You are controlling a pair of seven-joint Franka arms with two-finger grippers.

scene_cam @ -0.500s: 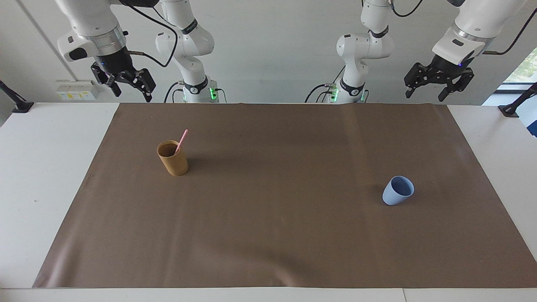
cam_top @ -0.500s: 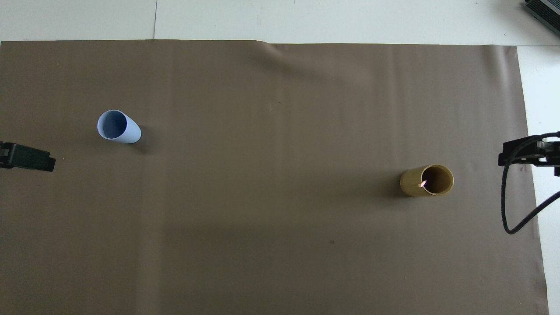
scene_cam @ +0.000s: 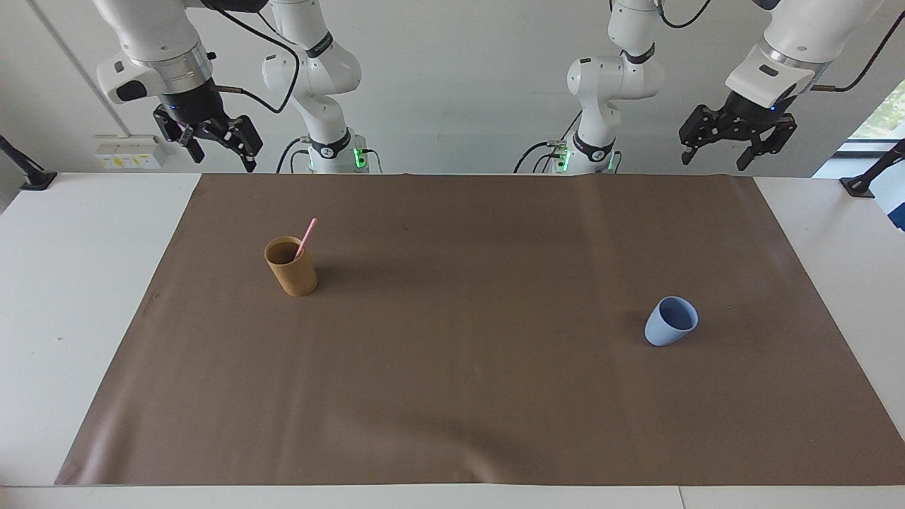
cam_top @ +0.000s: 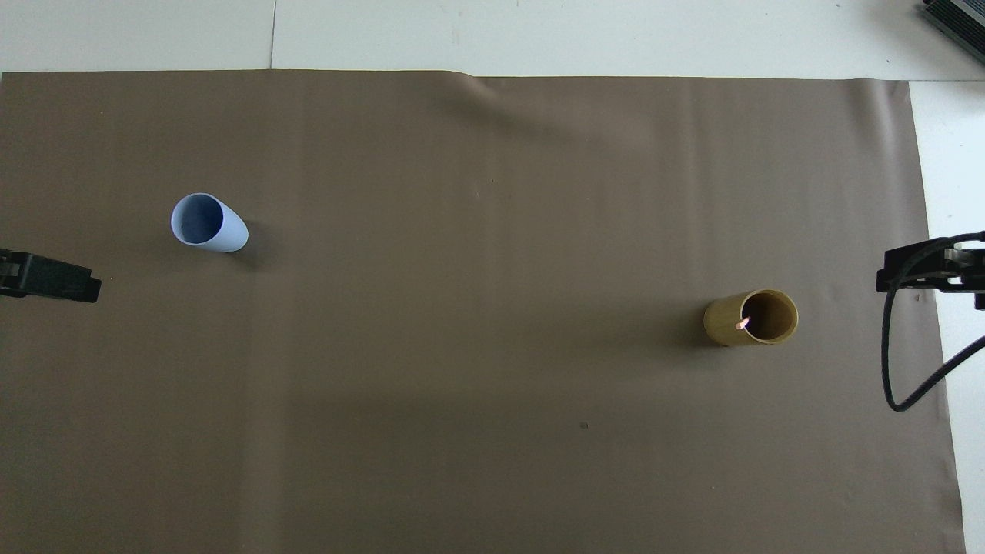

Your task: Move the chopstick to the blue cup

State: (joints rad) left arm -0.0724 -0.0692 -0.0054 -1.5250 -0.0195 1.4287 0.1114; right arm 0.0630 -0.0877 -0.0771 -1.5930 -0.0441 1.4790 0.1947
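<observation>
Chopstick [scene_cam: 307,236] stands in the tan cup [scene_cam: 291,267], lower end inside, upper end sticking out above the rim. Long axis near upright, tilted; the free tip leans toward the robots and slightly toward the middle of the table. From overhead only the tip [cam_top: 742,323] shows, at the cup's rim. The tan cup [cam_top: 750,317] stands upright on the brown mat [scene_cam: 466,382] toward the right arm's end.

Blue cup [scene_cam: 670,322] is upright on the mat toward the left arm's end, farther from the robots than the tan cup, well apart from it.

Right gripper [scene_cam: 218,150] hangs raised over the mat's edge by its base, fingers spread, holding nothing. Left gripper [scene_cam: 714,157] likewise: raised, released, empty. Both arms wait.
</observation>
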